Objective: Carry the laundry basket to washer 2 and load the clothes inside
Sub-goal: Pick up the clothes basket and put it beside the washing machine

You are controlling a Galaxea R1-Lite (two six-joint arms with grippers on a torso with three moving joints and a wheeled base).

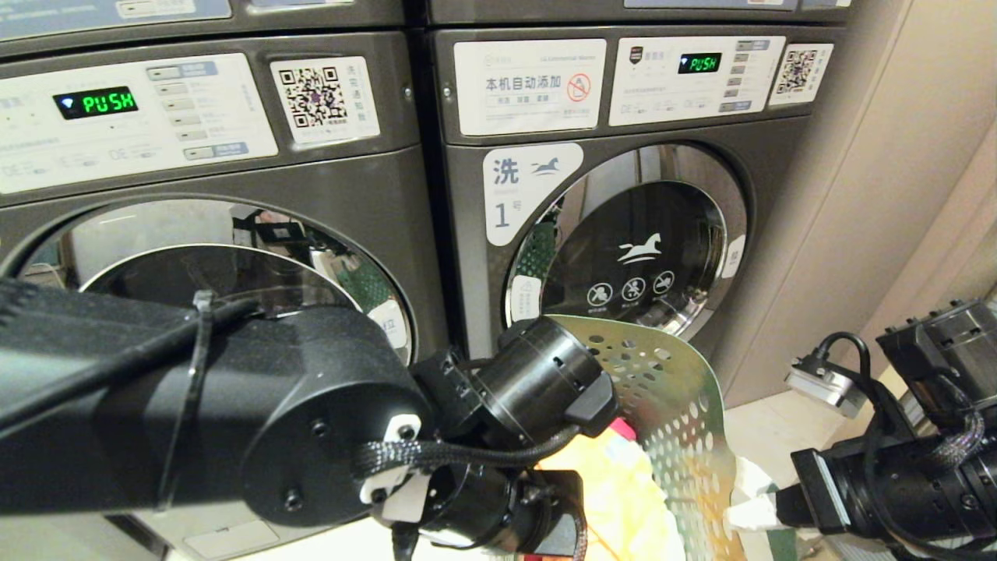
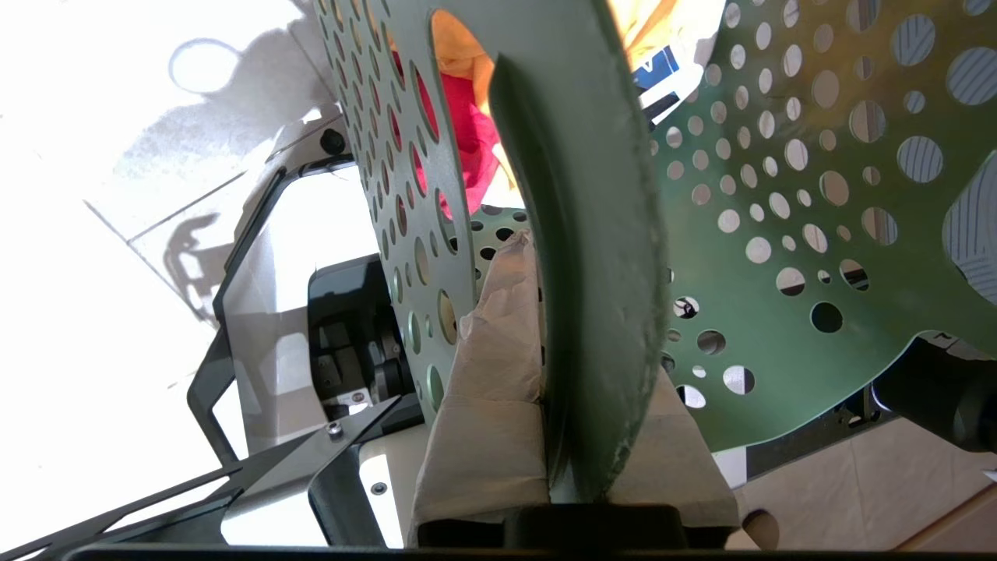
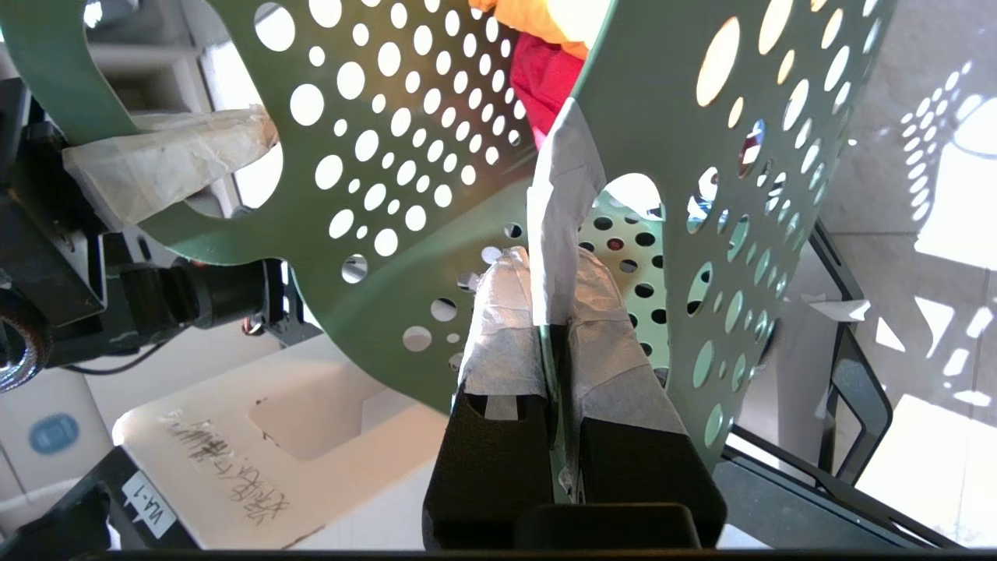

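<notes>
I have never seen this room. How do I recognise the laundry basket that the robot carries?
Start at the two dark grey washers; the right one bears a label with "1". Just below its round door rises the laundry basket, held by the left gripper and the right gripper, each shut on its wall. It alone is green plastic pierced with round holes, with yellow and red clothes inside.

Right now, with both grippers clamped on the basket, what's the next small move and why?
Probably keep both grips and carry on. The left gripper and right gripper are shut on the laundry basket, the clothes are inside, and both washer doors are closed, the right one labelled 1.
</notes>
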